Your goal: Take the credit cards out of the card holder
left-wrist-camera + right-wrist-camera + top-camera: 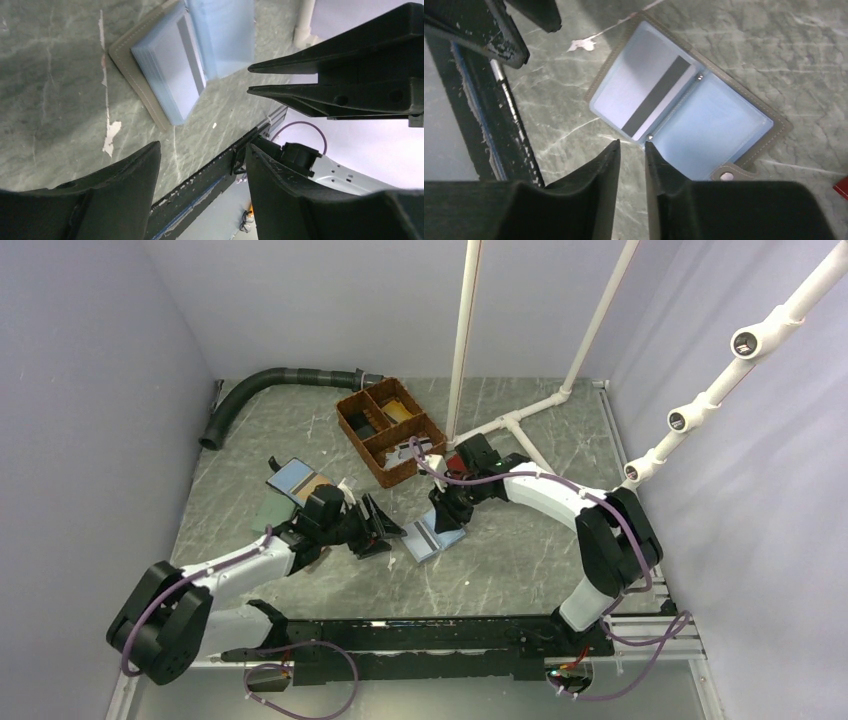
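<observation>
The card holder [430, 538] lies open on the table, taupe outside and light blue inside. In the right wrist view its left half [604, 107] holds a pale grey credit card [644, 85] with a dark stripe, and its closing tab [729, 175] sticks out. The card also shows in the left wrist view [175, 65]. My right gripper [631, 146] hovers just at the holder's far edge, jaws only narrowly apart and empty. My left gripper [202, 150] is wide open and empty, just left of the holder [135, 75].
A brown divided basket [390, 430] stands behind. A blue wallet with a tan panel [300, 480] lies behind my left arm. A red wallet [455, 462] is by my right wrist. A black hose [270, 385] and white pipes [520, 425] lie at the back.
</observation>
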Robot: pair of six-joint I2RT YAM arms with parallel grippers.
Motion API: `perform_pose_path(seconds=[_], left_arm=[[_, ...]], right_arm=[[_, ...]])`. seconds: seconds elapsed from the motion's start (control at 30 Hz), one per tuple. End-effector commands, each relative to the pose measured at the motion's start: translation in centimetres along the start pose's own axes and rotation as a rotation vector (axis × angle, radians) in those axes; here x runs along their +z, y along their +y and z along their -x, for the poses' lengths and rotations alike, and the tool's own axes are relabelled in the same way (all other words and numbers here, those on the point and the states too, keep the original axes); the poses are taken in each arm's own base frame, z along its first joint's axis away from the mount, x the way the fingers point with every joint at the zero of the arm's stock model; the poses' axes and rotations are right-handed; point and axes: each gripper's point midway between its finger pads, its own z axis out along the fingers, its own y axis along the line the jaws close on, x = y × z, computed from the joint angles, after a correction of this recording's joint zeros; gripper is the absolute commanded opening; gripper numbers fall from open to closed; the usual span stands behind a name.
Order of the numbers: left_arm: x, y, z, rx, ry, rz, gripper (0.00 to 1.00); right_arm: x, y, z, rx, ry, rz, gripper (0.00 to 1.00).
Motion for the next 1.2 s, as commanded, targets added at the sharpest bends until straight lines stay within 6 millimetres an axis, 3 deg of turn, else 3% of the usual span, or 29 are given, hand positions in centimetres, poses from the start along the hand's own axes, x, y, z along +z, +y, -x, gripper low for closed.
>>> perform_pose_path(seconds=[0.0,0.3,0.5,0.73,0.87,1.17], left_arm=[[1.4,-0.8,0.8,-0.026,-0.032,-0.028,0.67],[3.7,-0.8,0.1,-0.028,0.022,-0.006,0.63],[4.9,-0.7,0.2,-0.023,0.065,0.042,0.54],[5.0,-0.9,0.7,-0.008,0.064,0.078,0.53],[5.0,-0.8,0.7,-0.005,0.068,0.093,0.47],[5.2,-0.2,0.2,-0.031,0.081,0.123,0.48]], right_arm=[[0.7,-2.1,1.0,0.013,-0.039,-0.095,0.22],[1.8,-2.6,-0.2,0.070,-0.027,-0.106,0.15],[2.6,-2.4,-0.7,0.093,-0.012,-0.089,0.15],[3.1,-2.4,-0.8,0.123,-0.001,-0.068,0.14],[3.4,-2.2,-0.7,0.143,-0.002,-0.055,0.13],[4.1,-1.4,-0.7,0.220,-0.021,-0.006,0.15]])
